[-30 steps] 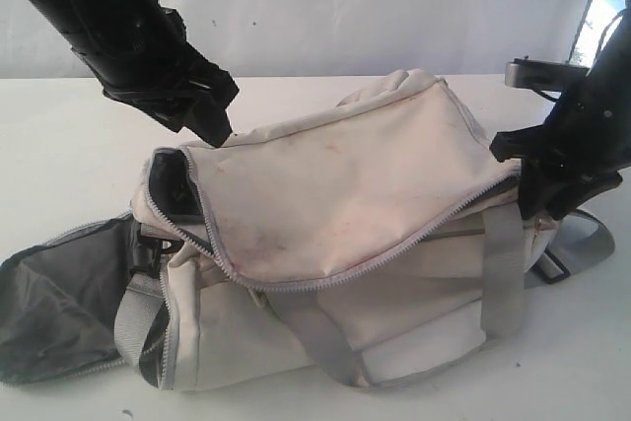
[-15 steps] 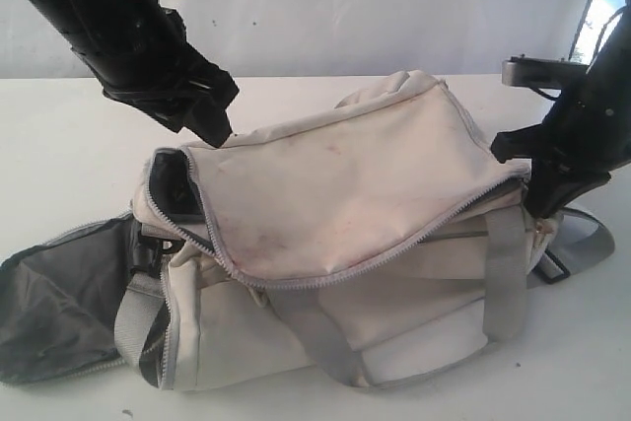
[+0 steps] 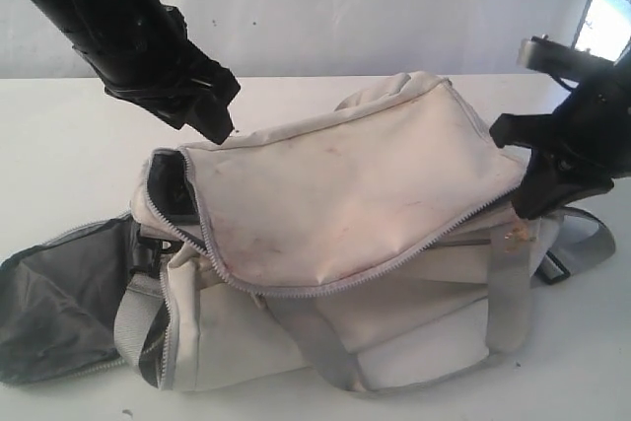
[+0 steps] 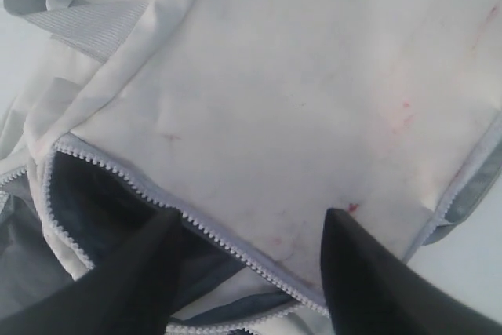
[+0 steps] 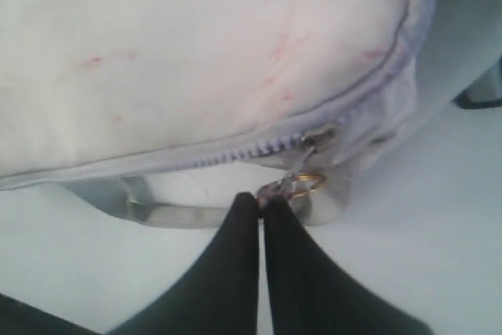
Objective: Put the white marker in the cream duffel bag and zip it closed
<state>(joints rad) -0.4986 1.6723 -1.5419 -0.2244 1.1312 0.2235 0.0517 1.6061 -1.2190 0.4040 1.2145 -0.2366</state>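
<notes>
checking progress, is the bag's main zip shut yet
Open. On the bag, the zip's teeth gape along the flap edge, dark lining showing at one end. The right gripper pinches the pull at the other.

So the black right gripper [image 5: 260, 200] is now pinching its jaws tight on the small metal zipper pull [image 5: 274, 188] at the end of the big stained cream fabric duffel bag [image 3: 345, 184], where a second ago they were standing apart. In the exterior view it's sitting in about the same place as before. That end of the bag is staying nearly in place, with the top flap lying a bit flatter over the opening there.
</notes>
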